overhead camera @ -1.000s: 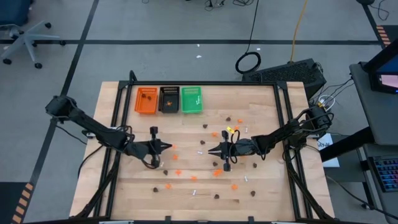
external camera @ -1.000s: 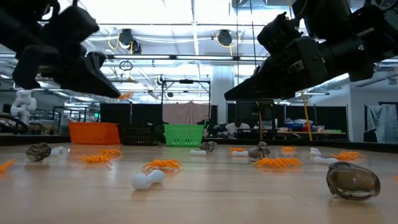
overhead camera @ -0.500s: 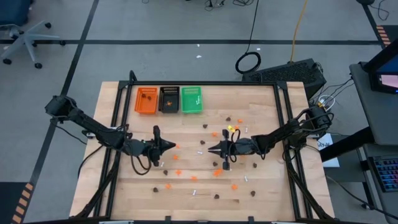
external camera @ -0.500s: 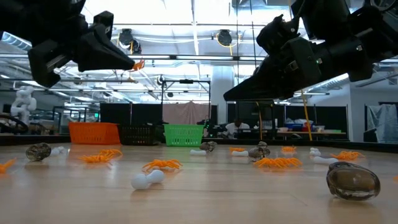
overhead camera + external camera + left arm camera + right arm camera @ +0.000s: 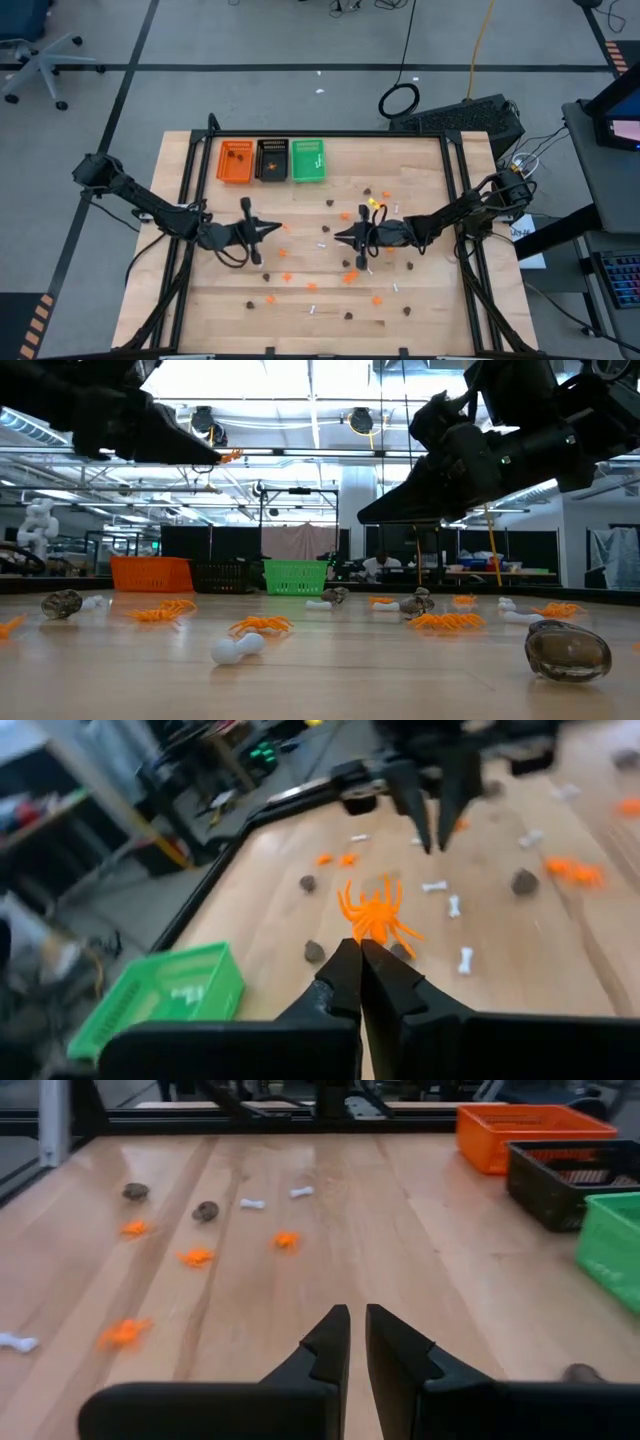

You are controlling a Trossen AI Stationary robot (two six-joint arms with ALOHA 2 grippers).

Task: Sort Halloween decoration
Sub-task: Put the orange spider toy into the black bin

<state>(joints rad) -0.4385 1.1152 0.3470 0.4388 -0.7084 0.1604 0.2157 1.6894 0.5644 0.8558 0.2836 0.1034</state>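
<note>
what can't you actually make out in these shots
- The dark trinket: cut off by the right wrist view's edge.
- How many trinkets lie under the right gripper: hidden by the arm in the high view.

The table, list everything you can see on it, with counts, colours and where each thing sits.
Trays: three, orange, black, green, in a row at the table's far left.
Spiders: many, orange, scattered over the middle and right.
Bones: several, white, scattered among them.
Blobs: several, dark brown, scattered.
Table: one, light wood, dark frame.
Left gripper: raised left of centre, jaws shut on an orange spider.
Right gripper: raised mid-table, jaws shut, nothing seen held.
</note>
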